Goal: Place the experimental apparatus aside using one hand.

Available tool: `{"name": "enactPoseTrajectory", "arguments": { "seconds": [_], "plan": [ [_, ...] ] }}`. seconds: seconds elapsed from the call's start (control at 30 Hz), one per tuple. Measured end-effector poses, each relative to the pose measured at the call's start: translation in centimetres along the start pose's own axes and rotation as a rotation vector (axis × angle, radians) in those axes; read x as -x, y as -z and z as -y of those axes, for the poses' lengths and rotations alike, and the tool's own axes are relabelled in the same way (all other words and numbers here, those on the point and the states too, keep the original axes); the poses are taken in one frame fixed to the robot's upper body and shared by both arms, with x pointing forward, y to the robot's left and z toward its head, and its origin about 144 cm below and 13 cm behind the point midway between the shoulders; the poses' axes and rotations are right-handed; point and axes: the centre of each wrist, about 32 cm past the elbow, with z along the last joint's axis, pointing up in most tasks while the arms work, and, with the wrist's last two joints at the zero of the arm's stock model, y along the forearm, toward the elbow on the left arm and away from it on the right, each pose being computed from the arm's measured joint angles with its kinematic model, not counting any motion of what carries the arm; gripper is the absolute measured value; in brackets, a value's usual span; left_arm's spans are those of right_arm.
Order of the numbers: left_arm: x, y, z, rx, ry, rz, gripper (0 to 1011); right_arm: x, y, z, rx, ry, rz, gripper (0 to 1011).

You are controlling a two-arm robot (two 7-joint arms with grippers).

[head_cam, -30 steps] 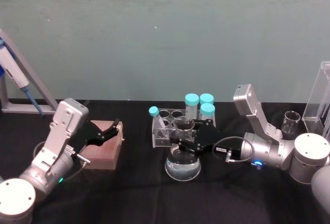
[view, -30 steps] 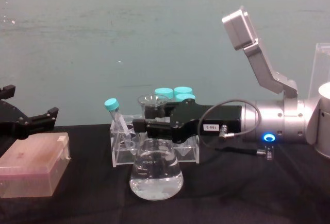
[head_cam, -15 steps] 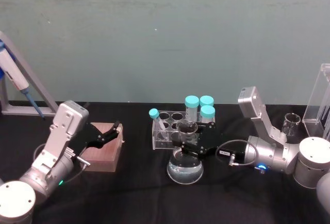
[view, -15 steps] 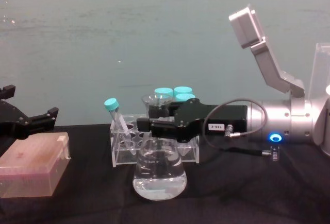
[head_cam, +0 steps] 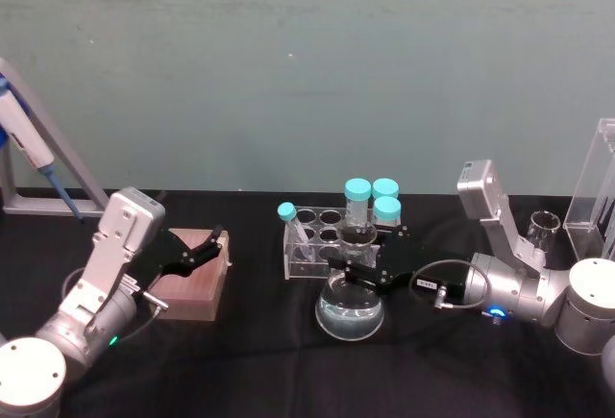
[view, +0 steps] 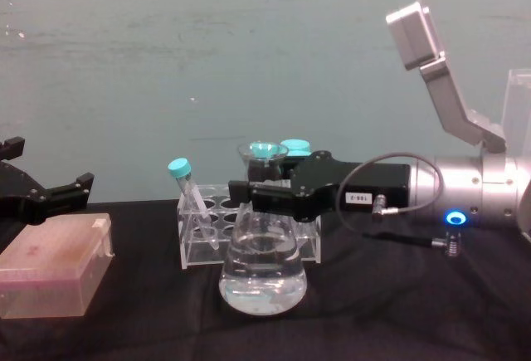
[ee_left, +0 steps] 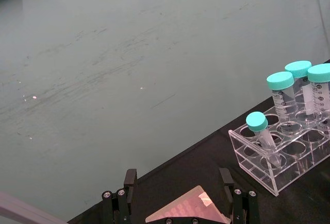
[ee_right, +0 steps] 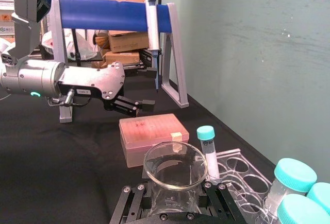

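The conical glass flask [head_cam: 349, 314] [view: 263, 276], holding clear liquid, is in front of the tube rack at the table's middle. My right gripper [head_cam: 357, 262] [view: 253, 194] reaches in from the right and is shut on the flask's neck. In the right wrist view the flask's rim [ee_right: 174, 165] sits just above that gripper's [ee_right: 172, 197] black fingers. A small glass beaker [head_cam: 541, 229] and the tall acrylic stand [head_cam: 594, 187] [view: 518, 112] are at the far right. My left gripper [head_cam: 217, 242] [view: 53, 163] hovers open over a pink box at the left.
A clear tube rack [head_cam: 324, 242] [view: 202, 230] with teal-capped tubes stands right behind the flask. The pink tip box [head_cam: 192, 281] [view: 51, 268] lies at the left. A pipette stand [head_cam: 43, 154] is at the far left. Bare black table lies in front.
The right gripper has carried the flask to the right, along the front of the tube rack. The left arm has not moved.
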Motion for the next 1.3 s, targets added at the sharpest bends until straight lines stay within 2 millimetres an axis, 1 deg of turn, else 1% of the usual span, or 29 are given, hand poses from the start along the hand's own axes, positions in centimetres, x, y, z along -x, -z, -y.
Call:
{"name": "enactPoseTrajectory", "arguments": {
  "seconds": [0.4, 0.67, 0.83, 1.03, 1.17, 1.23, 1.3],
  "plan": [
    [0.0, 0.0, 0.0, 0.0, 0.0, 0.0, 1000, 0.7, -1.1, 1.6, -0.017, 0.057, 0.002, 456],
    [0.0, 0.0, 0.0, 0.0, 0.0, 0.0, 1000, 1.6, -1.7, 3.4, -0.03, 0.103, -0.01, 456],
    [0.0, 0.0, 0.0, 0.0, 0.0, 0.0, 1000, 2.1, -1.7, 4.9, -0.031, 0.142, -0.014, 456],
    [0.0, 0.0, 0.0, 0.0, 0.0, 0.0, 1000, 2.3, -1.5, 6.7, -0.013, 0.205, -0.017, 456],
    [0.0, 0.0, 0.0, 0.0, 0.0, 0.0, 1000, 2.4, -1.3, 7.4, -0.001, 0.24, -0.023, 456],
    [0.0, 0.0, 0.0, 0.0, 0.0, 0.0, 1000, 2.4, -1.1, 8.2, 0.008, 0.284, -0.028, 456],
    [0.0, 0.0, 0.0, 0.0, 0.0, 0.0, 1000, 2.4, -1.1, 8.6, 0.011, 0.307, -0.031, 456]
  ]
}}
